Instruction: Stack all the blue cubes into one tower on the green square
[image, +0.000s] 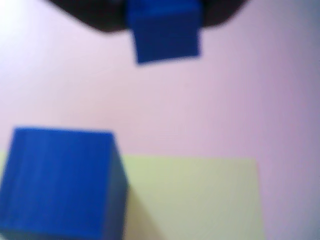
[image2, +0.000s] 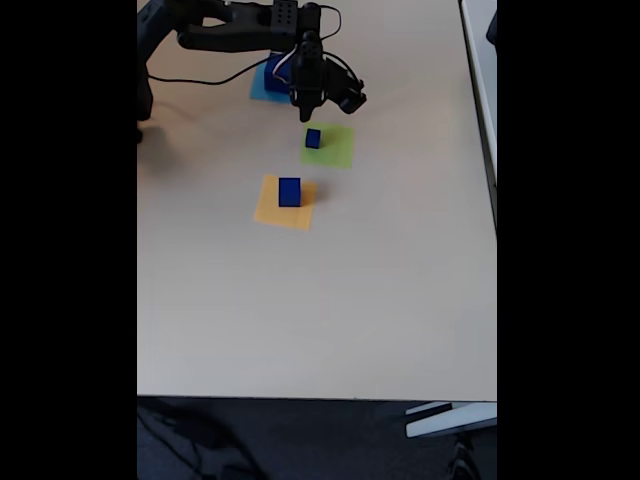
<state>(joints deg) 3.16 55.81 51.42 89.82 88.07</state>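
In the wrist view a small blue cube (image: 163, 35) hangs at the top edge, with my dark gripper (image: 162, 17) shut on it. Below it, a blue cube (image: 60, 182) that looks larger stands on the left part of the green square (image: 200, 195). In the fixed view my gripper (image2: 307, 114) hovers just above and behind that cube (image2: 313, 138) on the green square (image2: 338, 148). Another blue cube (image2: 289, 191) stands on the orange-yellow square (image2: 270, 208). A further blue cube (image2: 274, 68) sits on the light-blue square (image2: 260, 88), partly hidden by the arm.
The black arm (image2: 230, 30) reaches in from the table's far left corner, with a cable trailing beside it. The pale table (image2: 320, 300) stretches bare toward its near edge. A white object (image2: 450, 420) lies on the floor below.
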